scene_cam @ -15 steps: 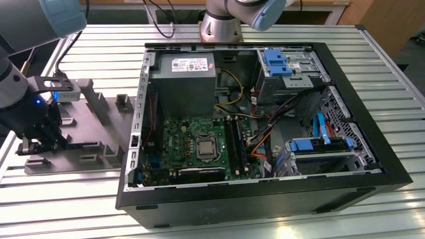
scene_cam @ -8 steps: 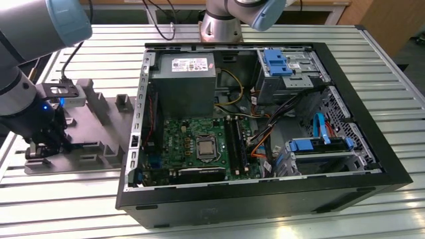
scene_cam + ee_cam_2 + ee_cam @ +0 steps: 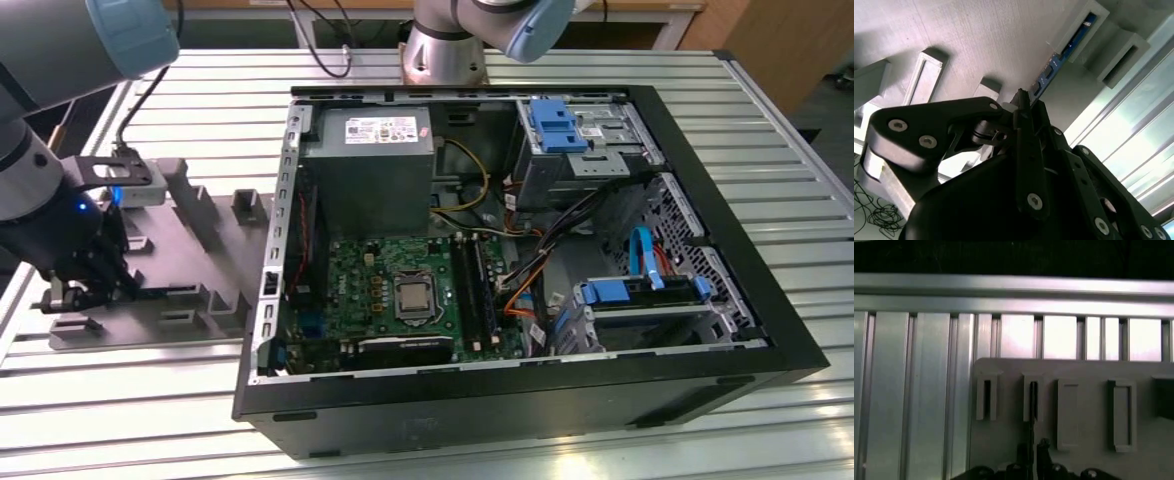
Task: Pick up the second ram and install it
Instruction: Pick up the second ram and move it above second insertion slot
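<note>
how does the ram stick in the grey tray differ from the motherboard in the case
Size: the ram stick is a thin narrow strip; the motherboard is a big square board.
Colour: the ram stick looks blue, the motherboard green.
Pose: the ram stick stands on edge in a slot of the grey tray, while the motherboard lies flat inside the black case.
Both are circuit boards.

The desk (image 3: 134,420) (image 3: 909,390) is a surface of ribbed, silvery metal slats. An open black computer case (image 3: 534,405) lies on its side at the middle. Just beside it, at the exterior view's left, a flat grey fixture plate (image 3: 187,235) (image 3: 979,40) (image 3: 1084,372) with raised slotted blocks rests on the slats. The arm's base (image 3: 447,55) stands near the far edge.
</note>
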Robot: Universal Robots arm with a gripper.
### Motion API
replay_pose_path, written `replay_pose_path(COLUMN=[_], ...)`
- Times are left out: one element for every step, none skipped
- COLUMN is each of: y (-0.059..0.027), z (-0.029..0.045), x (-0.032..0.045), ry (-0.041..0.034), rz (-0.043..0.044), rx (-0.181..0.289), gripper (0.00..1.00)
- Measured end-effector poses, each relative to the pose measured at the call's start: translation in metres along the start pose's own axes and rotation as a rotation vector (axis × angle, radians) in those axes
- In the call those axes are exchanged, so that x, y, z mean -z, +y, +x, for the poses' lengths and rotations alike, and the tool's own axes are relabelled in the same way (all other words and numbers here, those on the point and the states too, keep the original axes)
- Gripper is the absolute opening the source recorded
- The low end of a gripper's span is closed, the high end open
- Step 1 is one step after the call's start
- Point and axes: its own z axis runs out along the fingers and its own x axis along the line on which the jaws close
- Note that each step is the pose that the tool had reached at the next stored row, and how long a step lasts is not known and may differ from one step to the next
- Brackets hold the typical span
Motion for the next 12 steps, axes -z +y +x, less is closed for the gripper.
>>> replay_pose_path(y=[0.0000, 0.0000, 0.0000, 0.0001, 0.0001, 0.0001, 0.0001, 0.0001, 0.0002, 0.0002, 0.0002, 0.0002], z=[0.0000, 0.0000, 0.0000, 0.0000, 0.0000, 0.0000, 0.0000, 0.0000, 0.0000, 0.0000, 0.0000, 0.0000], x=[0.0000, 0.0000, 0.0001, 0.0002, 0.0003, 0.0004, 0.0004, 0.0004, 0.0004, 0.0004, 0.0004, 0.0004], ry=[-0.0001, -0.0001, -0.0001, 0.0000, 0.0000, 0.0000, 0.0000, 0.0000, 0.0000, 0.0002, 0.0002, 0.0002], rz=[0.0001, 0.0003, 0.0001, 0.0001, 0.0000, 0.0000, 0.0000, 0.0000, -0.0001, -0.0002, -0.0003, -0.0003], rx=[0.000, 0.000, 0.000, 0.000, 0.000, 0.000, 0.000, 0.000, 0.000, 0.000, 0.000, 0.000], gripper=[0.22, 0.22, 0.22, 0.22, 0.22, 0.22, 0.22, 0.22, 0.22, 0.22, 0.22, 0.22])
